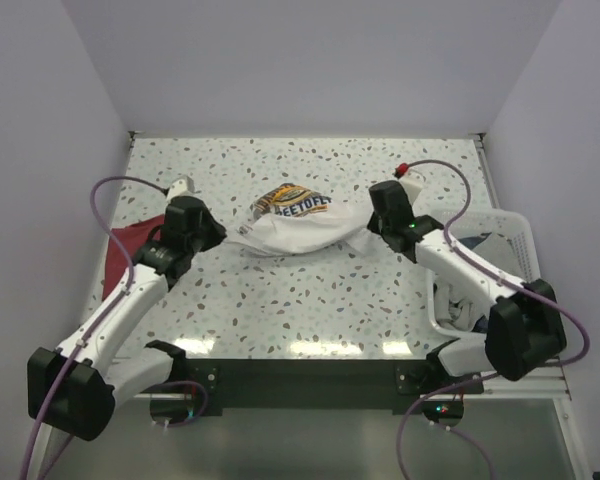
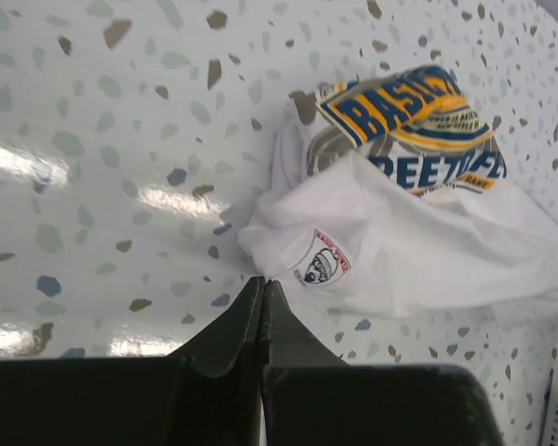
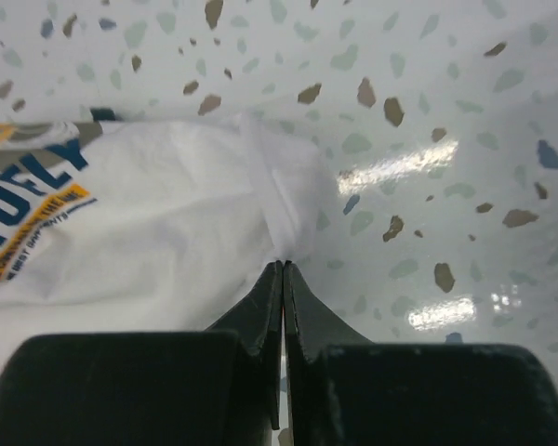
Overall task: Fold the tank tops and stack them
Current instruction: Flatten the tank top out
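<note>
The white tank top [image 2: 418, 242] carries a chest graphic [image 2: 409, 121] reading "BASIC" above a partly hidden "REETOFL", while its small sewn patch [image 2: 324, 263] is too small to read.

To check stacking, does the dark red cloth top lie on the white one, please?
No, the dark red top lies apart, left of the white top.

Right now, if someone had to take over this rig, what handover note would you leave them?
Left gripper: fingers shut, pinching the left edge of the white tank top.
Right gripper: fingers shut on its right edge.
White tank top: bunched mid-table, strung between both grippers, graphic facing up.
Dark red tank top: folded flat at the table's left edge.
Done: red one folded, nothing stacked yet.
Left: spread and fold the white one, stack it on the red one, then do those in the basket.
</note>
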You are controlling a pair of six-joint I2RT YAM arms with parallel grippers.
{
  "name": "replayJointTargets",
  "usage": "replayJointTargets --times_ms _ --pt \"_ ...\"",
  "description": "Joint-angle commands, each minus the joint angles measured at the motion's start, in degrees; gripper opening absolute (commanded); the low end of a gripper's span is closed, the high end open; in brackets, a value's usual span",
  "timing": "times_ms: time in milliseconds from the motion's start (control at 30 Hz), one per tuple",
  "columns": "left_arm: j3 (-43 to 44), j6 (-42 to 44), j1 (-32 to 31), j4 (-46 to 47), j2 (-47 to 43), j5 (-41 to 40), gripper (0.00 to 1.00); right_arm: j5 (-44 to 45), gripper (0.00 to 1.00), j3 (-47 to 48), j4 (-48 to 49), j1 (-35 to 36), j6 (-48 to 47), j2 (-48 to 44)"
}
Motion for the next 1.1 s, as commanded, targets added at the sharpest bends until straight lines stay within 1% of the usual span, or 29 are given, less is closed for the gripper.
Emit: replayJointTargets --times_ms 0,133,200,333,467,533,667,800,967,1067 --pt "4.65 3.71 5.49 -2.29 -0.97 0.39 0.0 1.6 0.0 3.49 -7.46 -4.76 -3.64 -6.39" --pt "5.28 4.42 8.14 -2.64 -0.7 2.24 0.0 0.09 0.0 4.54 -10.01 -6.97 -5.49 -7.2" --pt "4.84 4.33 8.32 -2.82 -0.52 2.94 0.0 -0.6 0.04 4.37 -10.27 -7.06 -5.84 -5.81" --pt "1.07 4.15 8.41 -1.76 -0.17 5.05 0.0 -4.91 0.18 1.56 -9.23 -7.15 -4.96 -3.51" --pt "-2.1 3.72 8.41 -0.71 0.18 5.76 0.0 -7.46 0.38 -2.66 -6.41 -7.06 -4.17 -2.55" --pt "-2.98 3.72 8.32 -0.8 0.18 4.53 0.0 -7.9 0.43 -4.94 -5.54 -6.98 -3.91 -2.02" --pt "-3.6 3.8 8.76 -0.8 0.26 3.65 0.0 -11.06 0.42 -9.86 -3.52 -6.54 -2.68 -2.98" --pt "-3.78 4.07 9.02 -0.62 0.79 3.91 0.0 -11.86 0.42 -15.48 -3.6 -4.96 -0.31 -4.64" --pt "-4.04 3.98 9.11 0.0 1.23 4.44 0.0 -11.77 0.43 -18.74 -2.63 -3.29 2.15 -4.57" --pt "-4.48 3.89 9.02 0.35 1.41 4.79 0.0 -13.53 0.42 -19.36 -0.44 -3.11 2.86 -3.07"
